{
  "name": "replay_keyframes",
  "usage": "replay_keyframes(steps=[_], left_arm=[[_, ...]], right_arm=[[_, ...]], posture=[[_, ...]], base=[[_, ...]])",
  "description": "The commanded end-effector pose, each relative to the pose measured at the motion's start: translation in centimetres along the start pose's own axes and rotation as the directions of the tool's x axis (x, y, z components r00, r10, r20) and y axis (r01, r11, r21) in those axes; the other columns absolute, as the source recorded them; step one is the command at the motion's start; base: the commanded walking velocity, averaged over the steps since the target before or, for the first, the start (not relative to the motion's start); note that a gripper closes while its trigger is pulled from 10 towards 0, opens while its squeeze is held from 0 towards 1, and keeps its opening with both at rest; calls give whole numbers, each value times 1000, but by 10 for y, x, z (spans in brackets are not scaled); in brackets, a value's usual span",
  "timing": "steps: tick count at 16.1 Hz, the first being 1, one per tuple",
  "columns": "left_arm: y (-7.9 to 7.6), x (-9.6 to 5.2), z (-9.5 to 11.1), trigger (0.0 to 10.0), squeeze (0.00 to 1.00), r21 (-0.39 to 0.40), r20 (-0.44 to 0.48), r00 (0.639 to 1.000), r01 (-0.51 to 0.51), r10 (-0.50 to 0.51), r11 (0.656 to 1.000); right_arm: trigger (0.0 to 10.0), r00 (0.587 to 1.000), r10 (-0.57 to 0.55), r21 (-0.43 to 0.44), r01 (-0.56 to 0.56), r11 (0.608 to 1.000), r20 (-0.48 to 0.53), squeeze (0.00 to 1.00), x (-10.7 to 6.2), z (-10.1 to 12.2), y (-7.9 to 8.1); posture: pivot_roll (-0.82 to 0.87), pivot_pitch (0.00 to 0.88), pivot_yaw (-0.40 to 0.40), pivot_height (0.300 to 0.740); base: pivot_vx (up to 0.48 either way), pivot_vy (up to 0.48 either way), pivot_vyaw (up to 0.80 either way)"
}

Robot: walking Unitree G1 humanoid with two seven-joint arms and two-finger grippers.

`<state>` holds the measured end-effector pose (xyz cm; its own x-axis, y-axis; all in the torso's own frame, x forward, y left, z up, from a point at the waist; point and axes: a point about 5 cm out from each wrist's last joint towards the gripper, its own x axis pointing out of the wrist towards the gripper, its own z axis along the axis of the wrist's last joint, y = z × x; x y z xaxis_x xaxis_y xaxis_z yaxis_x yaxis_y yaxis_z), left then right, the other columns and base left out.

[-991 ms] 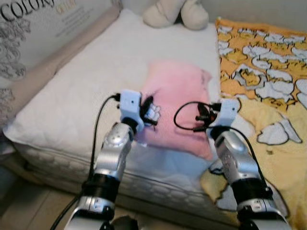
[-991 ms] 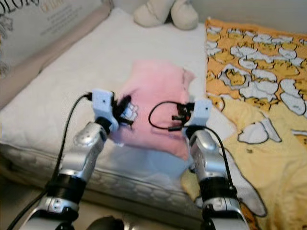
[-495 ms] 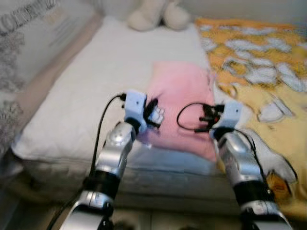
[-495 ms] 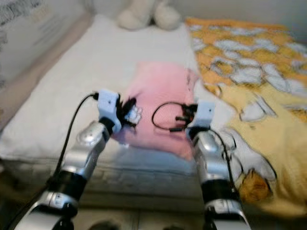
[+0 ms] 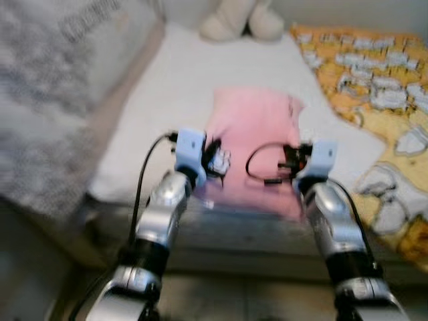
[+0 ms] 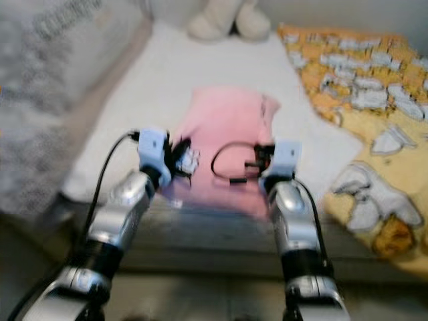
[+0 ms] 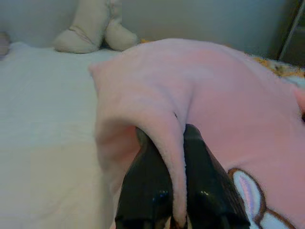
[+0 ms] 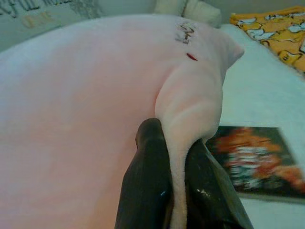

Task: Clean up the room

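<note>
Pink pillow is held up over the white mattress (image 5: 167, 93), its left and right sides pinched: the left gripper (image 7: 174, 188) and right gripper (image 8: 174, 176) each clamp a fold of fleece. It looks light, soft and limp, likely to sag between the grips, so side holds suit it.
</note>
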<state>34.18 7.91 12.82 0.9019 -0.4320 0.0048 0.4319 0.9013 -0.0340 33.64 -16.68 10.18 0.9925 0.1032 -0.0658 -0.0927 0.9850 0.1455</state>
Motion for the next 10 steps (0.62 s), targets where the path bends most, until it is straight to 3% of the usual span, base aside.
replay_keyframes(steps=[1,4,6,7,10], left_arm=[[18,-3,10,0,0,10,45,996,-75,74,997],[19,-4,9,0,0,6,44,996,-83,83,997],[21,-3,8,0,0,20,29,994,-104,103,994],[23,-3,8,10000,0,30,18,991,-132,132,991],[26,-3,8,10000,0,39,15,989,-151,150,988]], right_arm=[[10000,998,-43,-2,43,999,42,106,1,10,-8],[10000,998,-43,-2,43,999,41,106,0,9,-9],[10000,998,-43,-2,43,999,37,106,0,8,-9],[10000,998,-43,-2,43,999,36,106,-1,7,-9],[10000,998,-41,-25,42,999,37,125,-2,6,-8]], posture=[[-37,0,-27,740],[-38,0,-26,740],[-38,0,-26,740],[-38,0,-25,740],[-36,0,-29,740]], base=[[326,304,0],[268,0,0],[0,0,0],[0,0,0],[0,0,202]])
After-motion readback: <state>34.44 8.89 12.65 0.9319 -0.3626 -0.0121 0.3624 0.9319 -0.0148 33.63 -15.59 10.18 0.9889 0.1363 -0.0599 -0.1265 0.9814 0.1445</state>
